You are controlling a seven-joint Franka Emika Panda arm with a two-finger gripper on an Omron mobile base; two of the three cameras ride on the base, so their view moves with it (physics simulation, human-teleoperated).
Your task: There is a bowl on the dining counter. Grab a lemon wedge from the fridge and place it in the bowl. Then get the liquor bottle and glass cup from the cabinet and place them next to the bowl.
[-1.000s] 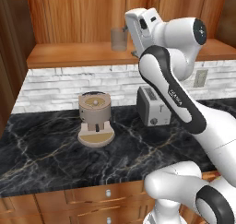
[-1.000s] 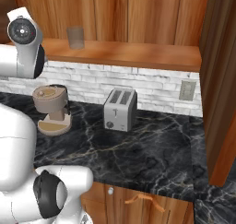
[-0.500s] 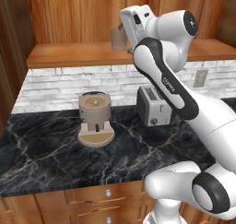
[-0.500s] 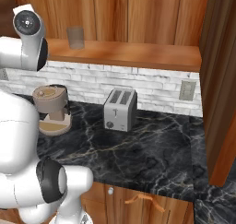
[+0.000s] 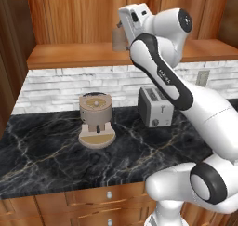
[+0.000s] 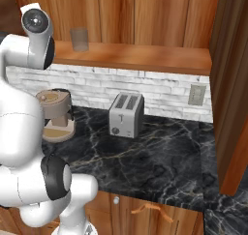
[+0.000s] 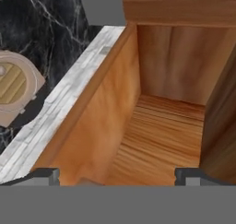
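The two-finger gripper point(image 7: 117, 174) is raised at the open wooden cabinet shelf point(image 7: 156, 135), its jaws spread wide with nothing between them. The clear glass cup point(image 6: 79, 39) stands upright on that shelf, close beside the hand. Well below the hand, a tan round coffee machine point(image 5: 95, 120) and a silver two-slot toaster point(image 5: 155, 107) sit on the black marble counter point(image 5: 56, 155).

shelf point(image 6: 145, 60): open right of glass cup point(image 6: 79, 39) | counter: toaster point(image 6: 126, 115), coffee machine point(image 5: 95, 120)
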